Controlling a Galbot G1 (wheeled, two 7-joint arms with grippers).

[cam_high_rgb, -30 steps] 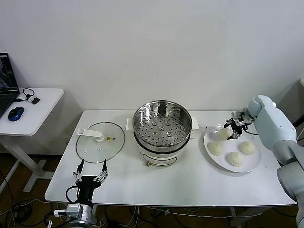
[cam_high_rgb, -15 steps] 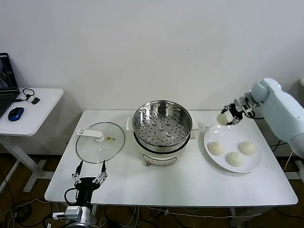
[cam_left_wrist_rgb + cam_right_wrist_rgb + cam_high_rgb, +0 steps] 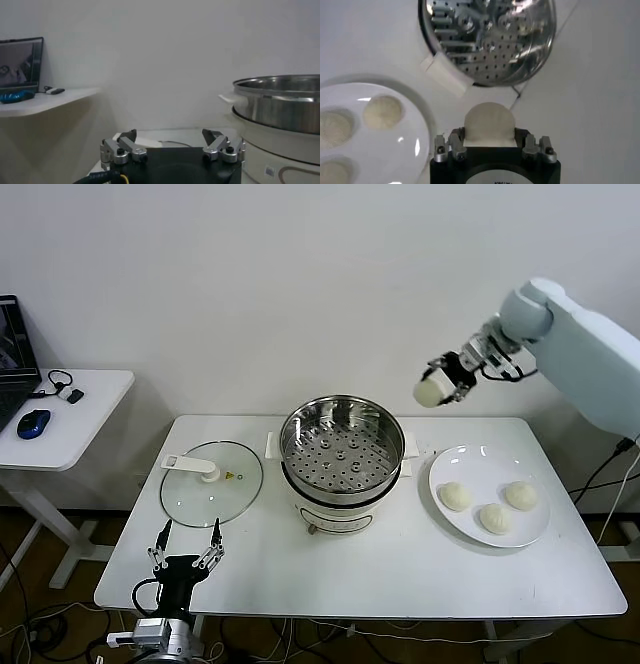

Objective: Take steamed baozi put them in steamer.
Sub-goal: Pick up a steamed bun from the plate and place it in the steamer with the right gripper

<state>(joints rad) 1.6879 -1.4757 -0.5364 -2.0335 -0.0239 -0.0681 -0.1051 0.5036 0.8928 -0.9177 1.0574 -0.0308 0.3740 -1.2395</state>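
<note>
I see my right claw [image 3: 437,387] clamped on one steamed baozi [image 3: 430,393], held in the air above and just right of the steamer [image 3: 341,450]. The bun is round, so I can tell no long axis or facing. The steamer stands upright on the counter [image 3: 400,564], its perforated tray bare. Three baozi [image 3: 491,508] lie on the white plate [image 3: 449,523]. My left claw [image 3: 187,548] hangs parked at the counter's near edge, fingers apart.

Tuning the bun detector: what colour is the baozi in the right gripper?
Creamy white, matte; the baozi shows best in the right wrist view.
</note>
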